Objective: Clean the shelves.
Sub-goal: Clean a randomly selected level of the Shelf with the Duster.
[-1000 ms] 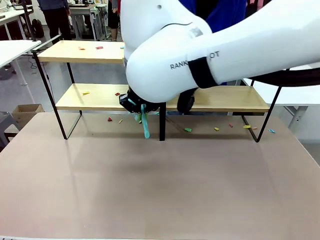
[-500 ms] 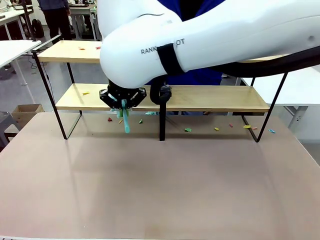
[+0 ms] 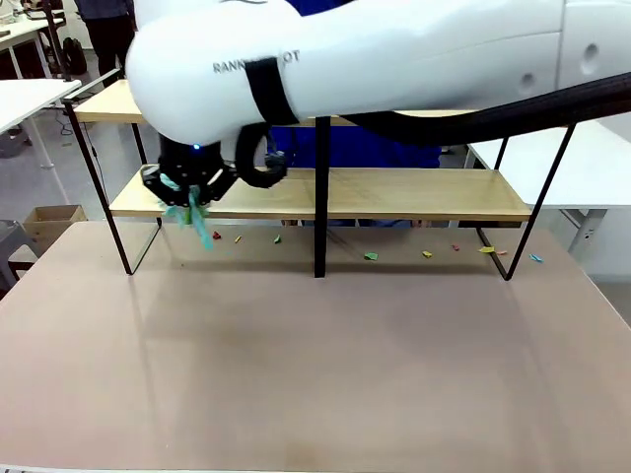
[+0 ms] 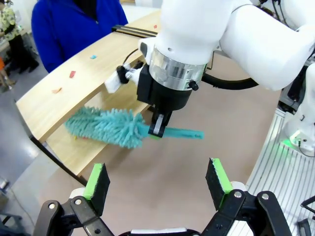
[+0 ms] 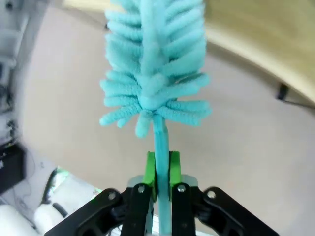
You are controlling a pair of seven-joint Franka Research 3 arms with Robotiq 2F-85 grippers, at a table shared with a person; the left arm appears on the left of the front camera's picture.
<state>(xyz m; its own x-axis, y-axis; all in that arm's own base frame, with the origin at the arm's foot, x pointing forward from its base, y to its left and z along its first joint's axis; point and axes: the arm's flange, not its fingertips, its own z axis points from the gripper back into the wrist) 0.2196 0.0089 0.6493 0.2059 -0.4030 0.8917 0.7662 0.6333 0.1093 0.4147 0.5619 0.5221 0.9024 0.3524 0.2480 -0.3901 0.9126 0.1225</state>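
Note:
The shelves point(image 3: 414, 194) are two light-wood boards in a black frame, standing across the far half of the table. My right gripper point(image 3: 189, 197) is at the left end of the lower board, shut on the handle of a teal fluffy duster point(image 3: 200, 225). The right wrist view shows the green pads point(image 5: 150, 169) clamped on the thin handle, with the duster head point(image 5: 152, 64) pointing away toward a board point(image 5: 266, 39). In the left wrist view my left gripper point(image 4: 157, 179) hangs open over the table, facing the duster point(image 4: 106, 127) and the right gripper point(image 4: 157, 129).
Small coloured scraps point(image 3: 371, 256) lie on the table under the shelves, and more scraps point(image 4: 72, 73) sit on the upper board. A person in a blue top point(image 4: 74, 24) stands behind the shelves. A black centre post point(image 3: 319, 197) divides the rack. A cardboard box point(image 3: 49, 222) sits on the floor at left.
My right arm has swept left along the lower shelf, carrying the duster from near the centre post to the left end.

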